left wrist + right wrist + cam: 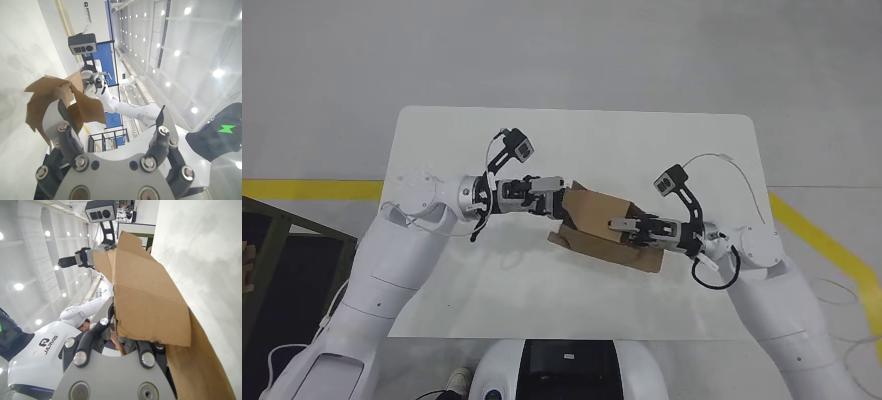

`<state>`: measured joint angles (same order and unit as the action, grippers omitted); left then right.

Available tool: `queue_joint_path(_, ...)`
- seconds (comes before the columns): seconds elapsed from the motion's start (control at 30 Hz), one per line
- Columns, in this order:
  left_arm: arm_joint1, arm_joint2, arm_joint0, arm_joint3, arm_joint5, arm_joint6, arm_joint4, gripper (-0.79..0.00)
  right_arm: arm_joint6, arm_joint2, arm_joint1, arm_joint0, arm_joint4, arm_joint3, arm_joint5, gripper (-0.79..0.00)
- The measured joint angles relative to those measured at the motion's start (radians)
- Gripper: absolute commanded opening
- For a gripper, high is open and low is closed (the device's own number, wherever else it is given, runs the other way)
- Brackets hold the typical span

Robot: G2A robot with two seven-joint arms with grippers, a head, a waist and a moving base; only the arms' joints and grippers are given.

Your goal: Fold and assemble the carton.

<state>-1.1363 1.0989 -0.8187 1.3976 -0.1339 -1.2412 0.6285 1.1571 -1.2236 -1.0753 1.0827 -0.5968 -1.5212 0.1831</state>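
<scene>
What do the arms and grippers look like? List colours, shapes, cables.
Left arm and right arm: glossy white rounded shells, silver and black wrists. Left gripper and right gripper: grey metal plates, silver screws, black links. Each wrist carries a black bracket-mounted camera with a thin cable.

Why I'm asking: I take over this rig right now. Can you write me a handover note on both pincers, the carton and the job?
Left pincer: open, one finger against a splayed flap at one end of the carton.
Right pincer: at the carton's other end; closed, pinching the cardboard.
Carton: over the middle of the white table, between the pincers.
Done: carton partly opened.
Left: fold the loose flaps in and finish assembling.
</scene>
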Motion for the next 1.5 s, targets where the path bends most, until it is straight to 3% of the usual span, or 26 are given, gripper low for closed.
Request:
queue_joint_path(1.03, -0.01, -0.06, -0.018, 0.059, 0.035, -0.055, 0.017, 0.0, -0.135, -0.009, -0.001, -0.006, 0.095, 0.023, 0.017, -0.785)
queue_joint_path(1.5, 0.005, 0.035, -0.031, 0.008, 0.006, 0.024, -0.006, 0.0, -0.088, -0.032, 0.005, 0.006, 0.065, 0.01, -0.001, -0.785)
